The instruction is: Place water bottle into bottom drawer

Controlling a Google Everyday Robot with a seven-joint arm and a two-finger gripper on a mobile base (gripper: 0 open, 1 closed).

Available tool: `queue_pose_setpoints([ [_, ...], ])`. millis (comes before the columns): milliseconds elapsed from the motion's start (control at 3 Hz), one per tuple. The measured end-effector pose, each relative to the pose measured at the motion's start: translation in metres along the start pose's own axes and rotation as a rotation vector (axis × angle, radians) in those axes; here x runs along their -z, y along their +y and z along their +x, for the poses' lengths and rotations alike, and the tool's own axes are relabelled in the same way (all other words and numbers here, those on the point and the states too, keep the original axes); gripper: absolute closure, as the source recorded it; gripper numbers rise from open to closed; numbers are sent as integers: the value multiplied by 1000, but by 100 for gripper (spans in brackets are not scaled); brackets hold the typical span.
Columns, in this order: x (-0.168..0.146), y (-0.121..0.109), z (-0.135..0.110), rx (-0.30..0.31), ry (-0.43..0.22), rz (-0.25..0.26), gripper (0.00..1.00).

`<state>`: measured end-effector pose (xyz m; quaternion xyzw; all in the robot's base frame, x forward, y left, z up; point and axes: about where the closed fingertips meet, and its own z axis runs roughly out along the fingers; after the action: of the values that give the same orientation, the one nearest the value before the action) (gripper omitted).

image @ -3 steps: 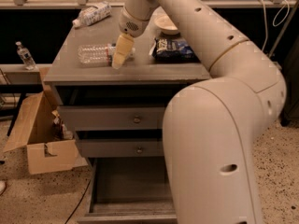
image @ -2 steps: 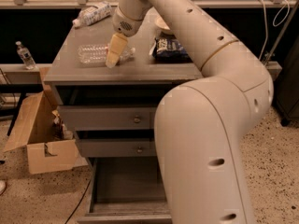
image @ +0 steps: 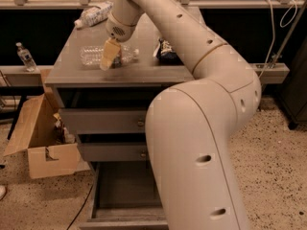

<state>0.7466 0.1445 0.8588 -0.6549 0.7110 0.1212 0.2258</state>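
Note:
The water bottle (image: 91, 55) is clear ribbed plastic and lies on its side on the grey cabinet top (image: 144, 73), with its white cap (image: 135, 53) pointing right. My gripper (image: 109, 55) hangs down from the arm right over the bottle's middle and hides its label band. The bottom drawer (image: 125, 188) is pulled open below, showing a flat dark-grey interior. My arm's big white body covers the drawer's right part.
A bottle with a white-and-blue label (image: 95, 14) lies at the cabinet's back left. A dark snack bag (image: 167, 51) sits to the gripper's right. A small upright bottle (image: 25, 56) stands on the ledge at left. An open cardboard box (image: 41, 145) sits on the floor to the left.
My gripper has moved left along the cabinet top and now sits over the bottle's middle. The bottle has not moved.

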Motion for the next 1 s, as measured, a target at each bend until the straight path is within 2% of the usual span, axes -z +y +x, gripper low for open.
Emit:
queue_pose_setpoints([
  [667, -9, 6, -4, -5, -14, -15, 71],
  [1000, 2, 17, -5, 8, -61, -11, 93],
])
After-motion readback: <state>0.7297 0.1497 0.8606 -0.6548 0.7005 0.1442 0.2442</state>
